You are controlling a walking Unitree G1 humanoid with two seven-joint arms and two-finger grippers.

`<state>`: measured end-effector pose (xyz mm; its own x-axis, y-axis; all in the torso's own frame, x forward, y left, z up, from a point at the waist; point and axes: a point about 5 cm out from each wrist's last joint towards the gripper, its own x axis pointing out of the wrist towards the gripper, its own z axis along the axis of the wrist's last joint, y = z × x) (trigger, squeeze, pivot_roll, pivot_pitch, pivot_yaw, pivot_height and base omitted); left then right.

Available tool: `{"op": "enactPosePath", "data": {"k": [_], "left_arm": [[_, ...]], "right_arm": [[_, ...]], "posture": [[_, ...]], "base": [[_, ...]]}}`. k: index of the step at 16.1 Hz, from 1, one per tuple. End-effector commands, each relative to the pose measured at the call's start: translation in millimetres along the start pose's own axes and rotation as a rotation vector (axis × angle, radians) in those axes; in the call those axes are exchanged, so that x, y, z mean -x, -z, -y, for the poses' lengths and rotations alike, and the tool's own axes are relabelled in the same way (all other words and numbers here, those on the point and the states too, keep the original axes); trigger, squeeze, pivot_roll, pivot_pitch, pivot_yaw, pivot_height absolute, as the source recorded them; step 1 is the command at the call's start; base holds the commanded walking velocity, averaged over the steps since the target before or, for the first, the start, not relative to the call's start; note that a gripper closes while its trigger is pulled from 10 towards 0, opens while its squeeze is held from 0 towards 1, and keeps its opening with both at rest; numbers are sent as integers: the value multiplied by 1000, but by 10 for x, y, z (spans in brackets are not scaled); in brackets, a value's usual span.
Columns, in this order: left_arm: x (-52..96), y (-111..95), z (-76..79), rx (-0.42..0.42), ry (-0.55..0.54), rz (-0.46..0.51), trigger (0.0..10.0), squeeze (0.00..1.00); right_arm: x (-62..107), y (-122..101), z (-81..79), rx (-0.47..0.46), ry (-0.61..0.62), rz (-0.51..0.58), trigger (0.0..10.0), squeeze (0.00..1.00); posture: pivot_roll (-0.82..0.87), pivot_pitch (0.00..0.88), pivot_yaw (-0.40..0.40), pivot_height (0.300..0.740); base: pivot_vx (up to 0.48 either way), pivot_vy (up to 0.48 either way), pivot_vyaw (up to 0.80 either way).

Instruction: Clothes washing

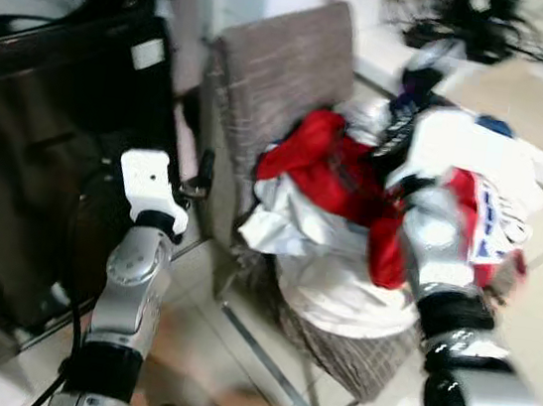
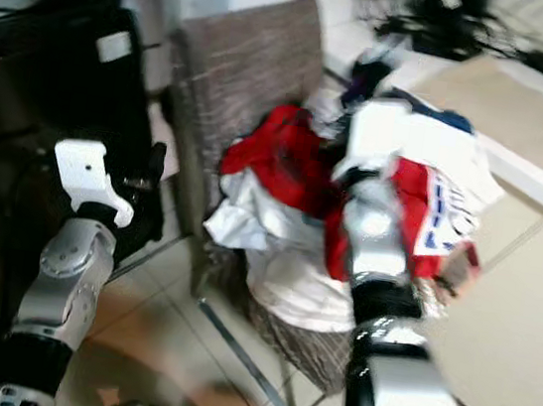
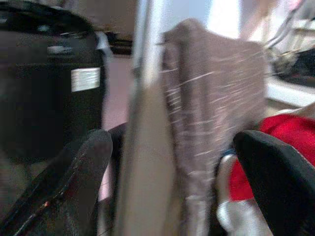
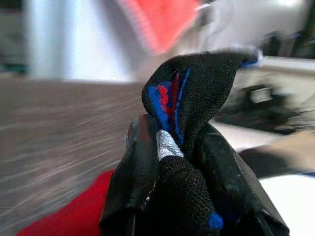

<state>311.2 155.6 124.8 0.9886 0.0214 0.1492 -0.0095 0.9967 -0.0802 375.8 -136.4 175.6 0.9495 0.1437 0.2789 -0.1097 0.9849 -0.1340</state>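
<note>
Right gripper (image 4: 184, 147) pinches black mesh garment (image 4: 197, 93) above chair (image 1: 288, 75) — left gripper (image 3: 172, 172) gapes empty.

Looking down from head height, both eye views sharing the chair (image 1: 277, 84), clothes pile (image 1: 348, 233) and washing machine (image 1: 43, 113). Peering from the left wrist at the chair back, close. Sitting right behind the right end effector (image 4: 177, 147), very near dark fabric (image 4: 197, 93).

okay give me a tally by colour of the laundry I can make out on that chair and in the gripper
Red garments on the chair: 1
White garments: 2
Black cloth with red and blue, pinched in the right gripper: 1
Total: 4, though blur may hide more.
</note>
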Motion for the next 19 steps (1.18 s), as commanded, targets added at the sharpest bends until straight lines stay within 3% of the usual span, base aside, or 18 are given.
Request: {"op": "enactPosePath", "data": {"k": [1, 3, 6, 10, 15, 16, 19], "left_arm": [[8, -7, 36, -17, -9, -1, 10000, 0], [16, -27, 19, 4, -39, 3, 10000, 0], [64, -60, 2, -121, -40, 32, 10000, 0], [95, -27, -186, -229, -189, -10, 10000, 0], [110, 8, -166, -230, -187, -42, 10000, 0], [127, 31, -154, -122, -207, -53, 10000, 0], [161, 56, -110, -88, -198, -59, 10000, 0]], "right_arm": [[44, 6, -27, -9, -18, 17, 0, 0], [95, 69, -80, -16, -33, 4, 0, 0], [99, 57, -136, -19, -77, 19, 0, 0], [106, 106, -159, -45, -102, -2, 0, 0], [133, 169, -220, -60, -127, -27, 0, 0], [146, 199, -237, -69, -134, -41, 0, 0], [158, 234, -249, -78, -150, -60, 0, 0]], "posture": [[-63, 0, -23, 740], [-63, 0, -23, 740], [-40, 0, -30, 740], [-21, 0, -39, 740], [-15, 0, -34, 740], [-14, 0, -32, 740], [-14, 0, -32, 740]], "base": [[0, 0, 631], [0, 0, 609], [0, 0, 585], [0, -61, 578], [0, -433, 579], [0, -480, 581], [0, 0, 488]]}}
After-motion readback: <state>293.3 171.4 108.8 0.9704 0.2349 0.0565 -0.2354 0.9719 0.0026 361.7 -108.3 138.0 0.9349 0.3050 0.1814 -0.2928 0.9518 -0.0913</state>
